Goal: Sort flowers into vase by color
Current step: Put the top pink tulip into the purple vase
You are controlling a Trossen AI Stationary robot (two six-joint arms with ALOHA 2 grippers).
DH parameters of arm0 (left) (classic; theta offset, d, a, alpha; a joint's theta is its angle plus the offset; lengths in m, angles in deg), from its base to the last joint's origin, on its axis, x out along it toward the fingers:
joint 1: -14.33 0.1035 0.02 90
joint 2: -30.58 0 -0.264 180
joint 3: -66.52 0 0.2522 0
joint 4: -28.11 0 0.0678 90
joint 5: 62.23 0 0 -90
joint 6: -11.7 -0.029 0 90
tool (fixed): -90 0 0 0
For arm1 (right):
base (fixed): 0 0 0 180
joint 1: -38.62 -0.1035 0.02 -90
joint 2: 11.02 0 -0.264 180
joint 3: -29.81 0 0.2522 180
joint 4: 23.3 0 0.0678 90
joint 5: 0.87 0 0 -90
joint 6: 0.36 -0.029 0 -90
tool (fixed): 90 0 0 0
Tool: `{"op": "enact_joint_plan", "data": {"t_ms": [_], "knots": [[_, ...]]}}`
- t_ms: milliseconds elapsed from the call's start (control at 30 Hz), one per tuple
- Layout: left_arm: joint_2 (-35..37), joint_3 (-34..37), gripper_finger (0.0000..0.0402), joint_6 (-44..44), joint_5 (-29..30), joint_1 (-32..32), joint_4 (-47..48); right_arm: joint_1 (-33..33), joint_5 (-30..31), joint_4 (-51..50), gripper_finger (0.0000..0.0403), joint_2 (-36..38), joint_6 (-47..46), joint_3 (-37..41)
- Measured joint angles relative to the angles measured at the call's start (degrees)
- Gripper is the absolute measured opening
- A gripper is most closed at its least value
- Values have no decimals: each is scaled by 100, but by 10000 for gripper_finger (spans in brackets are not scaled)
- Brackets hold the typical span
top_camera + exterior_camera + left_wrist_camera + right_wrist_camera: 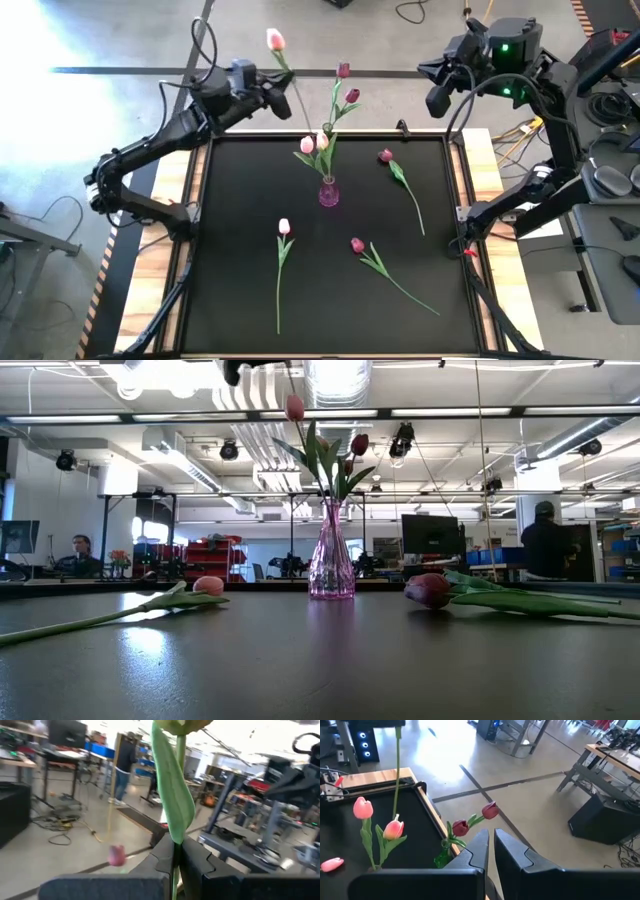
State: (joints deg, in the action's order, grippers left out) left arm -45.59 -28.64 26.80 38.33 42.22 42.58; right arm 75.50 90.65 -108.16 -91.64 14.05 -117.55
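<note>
My left gripper (287, 92) is high over the table's far edge, shut on a pink tulip (275, 40). A clear pink vase (328, 192) stands on the black mat with two maroon heads (343, 70) and two pink heads (307, 144) in it. On the mat lie one pink tulip (284, 227) and two maroon tulips (386, 156), (357, 245). My right gripper (436, 100) hovers shut and empty past the far right corner. In the right wrist view, the held stem (397, 770) hangs above the vase's pink heads. My left gripper (176, 862) pinches the pink tulip's stem (176, 851) about midway along, beside a leaf (172, 795). The fingers come level from the table's left and lie across the stem. The flower is lifted clear and upright, head up, its lower end (309, 132) just above the vase's flowers.
The near half of the mat (330, 320) holds only the lying stems. Wooden strips (482, 170) border the mat left and right. Cables and equipment lie on the floor beyond the far edge. People stand in the room behind (545, 540).
</note>
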Motion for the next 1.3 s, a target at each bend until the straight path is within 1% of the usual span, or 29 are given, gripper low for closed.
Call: {"op": "enact_joint_plan", "data": {"t_ms": [100, 267, 433, 633, 767, 967, 1133, 1300], "knots": [[-155, -3, 0, 70, -190, -113, -66, 0, 0, -13, 22, 0, 5, 0], [-230, -84, 0, 280, -234, -335, -68, 0, 0, -15, 22, 0, -24, 0], [-250, -69, 0, 482, -193, -466, 94, 0, 0, -19, 22, 0, -29, 0], [-250, -32, 0, 424, 8, -652, 372, 0, 2, -19, 22, 0, -28, 0], [-246, 126, 0, 351, 194, -763, 181, 0, 0, -19, 22, 0, -6, 0], [-260, 491, 0, 305, 205, -929, -416, 0, 2, -19, 22, -7, 9, 0], [-338, 693, 0, -11, 242, -1065, -736, 0, 2, -16, 22, -7, 11, 0], [-475, 725, 0, -294, 253, -1216, -776, 0, 2, -15, 22, -7, 13, 0]]}}
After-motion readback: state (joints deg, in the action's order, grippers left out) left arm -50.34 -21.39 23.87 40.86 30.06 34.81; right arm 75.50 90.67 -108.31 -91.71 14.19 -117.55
